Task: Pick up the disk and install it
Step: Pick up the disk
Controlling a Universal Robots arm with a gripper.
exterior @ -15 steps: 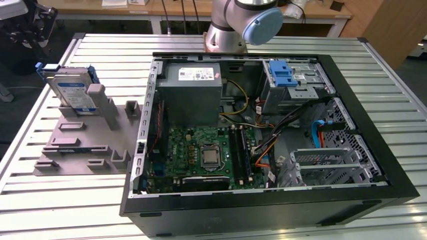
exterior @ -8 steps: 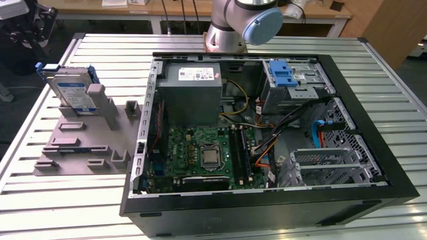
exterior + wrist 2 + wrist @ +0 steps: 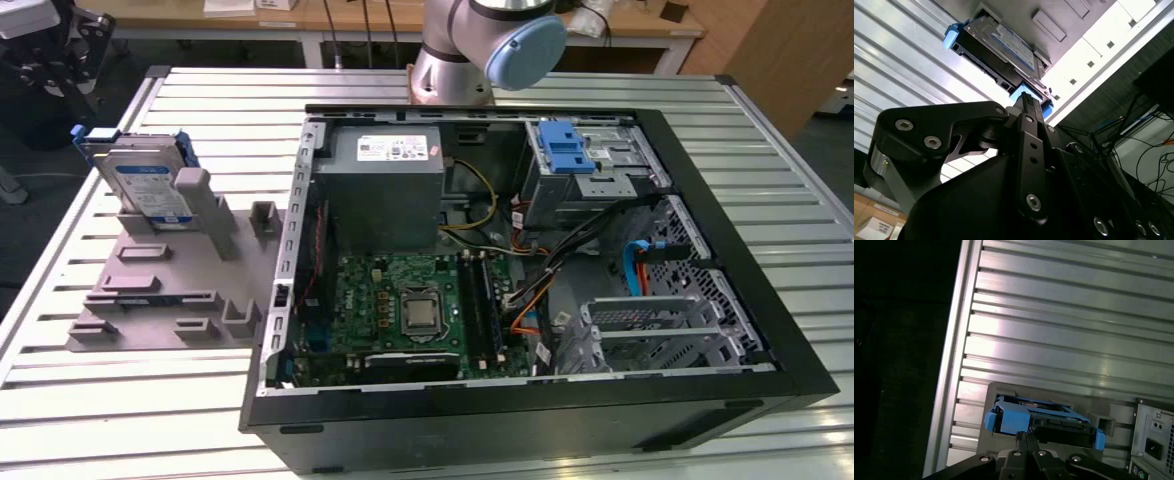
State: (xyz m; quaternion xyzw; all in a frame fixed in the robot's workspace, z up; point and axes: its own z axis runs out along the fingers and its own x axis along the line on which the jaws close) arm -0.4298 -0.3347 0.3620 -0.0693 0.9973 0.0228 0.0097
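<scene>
The disk [image 3: 140,185] is a silver drive with a white-and-blue label in a blue bracket. It stands on edge in a grey holder [image 3: 174,290] on the exterior view's left, outside the computer case [image 3: 534,250]. My gripper [image 3: 60,75] hangs off the table's far corner, just beyond the disk. In both wrist views the black fingers lie together and point at the disk's blue bracket end [image 3: 1006,420], a short way from it. The gripper [image 3: 1023,437] [image 3: 1026,102] is shut with nothing in it. The disk's label [image 3: 1014,42] shows in the second wrist view.
The open case holds a grey power-supply box [image 3: 380,185], a green board [image 3: 414,310], loose cables and a cage with a blue latch [image 3: 567,150]. A perforated metal cage [image 3: 667,330] sits at its near right. The slatted metal table [image 3: 160,420] ends close to the left of the holder.
</scene>
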